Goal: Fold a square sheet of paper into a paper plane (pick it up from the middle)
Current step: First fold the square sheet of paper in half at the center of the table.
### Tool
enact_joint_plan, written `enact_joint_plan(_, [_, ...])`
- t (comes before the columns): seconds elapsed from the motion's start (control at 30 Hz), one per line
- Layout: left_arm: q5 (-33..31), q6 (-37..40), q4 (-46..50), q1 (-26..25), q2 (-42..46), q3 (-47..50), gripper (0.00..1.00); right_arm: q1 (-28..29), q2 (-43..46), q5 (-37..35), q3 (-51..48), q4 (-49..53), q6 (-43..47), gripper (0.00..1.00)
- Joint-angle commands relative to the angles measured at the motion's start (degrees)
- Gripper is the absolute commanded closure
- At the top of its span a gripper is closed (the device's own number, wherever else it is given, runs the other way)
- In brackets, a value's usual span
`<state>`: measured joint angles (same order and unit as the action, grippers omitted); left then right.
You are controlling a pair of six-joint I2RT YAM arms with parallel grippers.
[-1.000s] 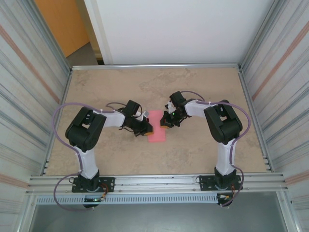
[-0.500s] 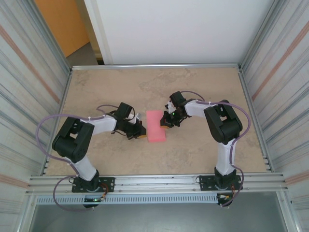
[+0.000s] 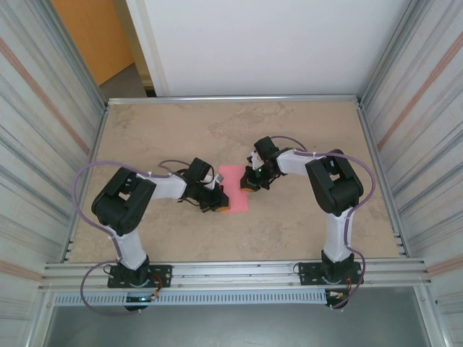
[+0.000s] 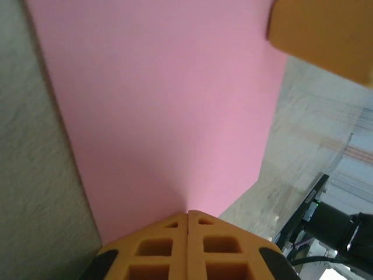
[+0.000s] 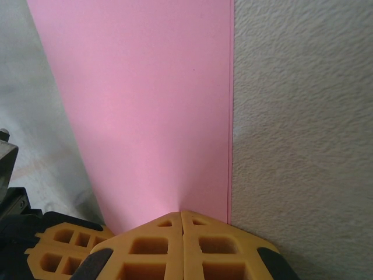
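The square sheet of paper [image 3: 234, 189] lies flat on the table as a pink upright rectangle with a doubled right edge [image 5: 229, 116]; no paper plane is in view. My left gripper [image 3: 220, 200] is shut, and its orange tips [image 4: 187, 213] rest on the sheet's lower left part [image 4: 163, 105]. From the other side, my right gripper [image 3: 247, 182] is shut too, its tips [image 5: 182, 213] down on the sheet [image 5: 145, 105] near the right edge. Nothing shows between either pair of jaws.
The beige stone-patterned table [image 3: 304, 137] is walled by striped curtains left and right, with an aluminium rail [image 3: 239, 273] along the near edge. The right gripper's orange finger [image 4: 326, 29] shows across the paper in the left wrist view.
The left gripper drew back left off the paper half a second ago and has now come back onto its lower left part. The right gripper and the paper have stayed put.
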<state>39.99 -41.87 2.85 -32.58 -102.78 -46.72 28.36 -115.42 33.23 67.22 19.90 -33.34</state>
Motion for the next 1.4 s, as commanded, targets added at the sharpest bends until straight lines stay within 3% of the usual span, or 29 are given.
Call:
enact_joint_plan(0.0, [-1.9, -0.4, 4.1, 0.4, 1.6, 5.1, 0.96, -0.5, -9.0, -19.2, -6.7, 11.4, 1.2, 0.93])
enact_joint_plan(0.27, [-3.9, -1.2, 5.2, 0.6, 9.1, 11.7, 0.96, -0.5, -8.9, -19.1, -6.7, 11.3, 1.1, 0.93])
enact_joint_plan(0.47, [-7.1, -1.9, 7.4, 0.6, 16.9, 5.2, 0.95, 0.5, -7.2, -17.0, -4.9, 12.2, 1.3, 0.92])
enact_joint_plan(0.63, [-10.3, -3.0, 5.2, 1.8, 15.8, 0.9, 0.9, 1.9, -1.4, -6.4, 1.0, 10.1, 0.8, 0.83])
enact_joint_plan(0.77, [-7.9, -5.8, -0.4, 4.1, 12.3, -1.0, 0.84, 2.0, 3.7, -0.7, 6.9, 7.4, -1.9, 0.73])
enact_joint_plan(0.93, [-7.2, -5.4, -1.8, 4.3, 7.8, -4.9, 0.78, 1.0, 11.5, -5.1, 4.7, 6.0, -6.0, 0.61])
enact_joint_plan(1.23, [-8.5, -4.6, 0.4, 4.4, 0.3, -10.6, 0.76, -0.4, 28.7, -15.3, -12.6, 2.9, -11.8, 0.48])
enact_joint_plan(1.37, [-12.3, -7.8, 1.0, 4.8, -0.8, -10.7, 0.74, -0.4, 34.6, -16.8, -21.8, -6.7, -21.3, 0.38])
